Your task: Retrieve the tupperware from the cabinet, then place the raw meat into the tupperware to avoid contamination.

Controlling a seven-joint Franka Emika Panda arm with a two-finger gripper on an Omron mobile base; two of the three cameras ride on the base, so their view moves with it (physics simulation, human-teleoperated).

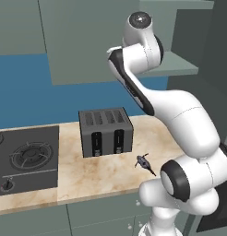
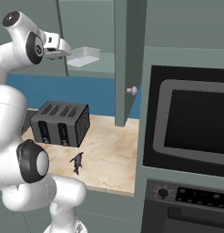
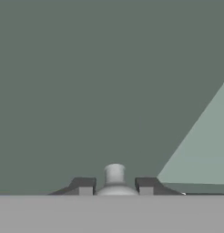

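On the left, a stove is set into the marble counter. At its 3 o'clock stands a dark four-slot toaster. The raw meat, a small dark lump with a thin stem, lies on the counter at the toaster's 4 o'clock, near it but apart.

The arm rises from the base and reaches up to the cabinet. In the right base view the hand is level with the cabinet shelf, and the tupperware, a pale clear tray, rests on that shelf at the hand's 3 o'clock, just beside it. One cabinet door stands open, edge-on, with its round knob showing. Further right is a built-in oven.

In the hand view the gripper is spread, its two fingertips flanking a small pale knob without visibly touching it; nothing is grasped.

The step in hand appears to be the first: opening the cabinet or reaching the tupperware. The next move probably calls for closing the fingers on the knob squarely, then pulling along the door's swing.
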